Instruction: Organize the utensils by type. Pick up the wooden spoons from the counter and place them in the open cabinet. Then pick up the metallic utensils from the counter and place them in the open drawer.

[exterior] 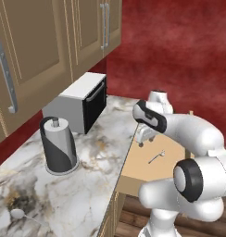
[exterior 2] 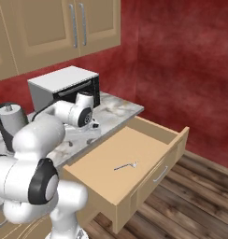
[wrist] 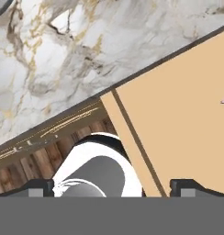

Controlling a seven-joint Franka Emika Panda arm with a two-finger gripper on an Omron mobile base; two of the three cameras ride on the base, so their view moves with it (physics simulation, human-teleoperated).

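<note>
The gripper point(exterior: 145, 138) is being held wide apart and empty above the bench point(exterior: 87, 185) edge, beside the open drawer point(exterior 2: 148, 133). A slim metal utensil point(exterior 2: 126, 165) is being kept on the drawer's pale bottom, with bare room all around it. A metal spoon point(exterior: 17, 213) is lying on the bench near its front edge. The paper towel holder point(exterior: 58, 146) and the toaster oven point(exterior: 80, 102) are being seen standing further back, under the wall cabinets point(exterior: 50, 41).
</note>
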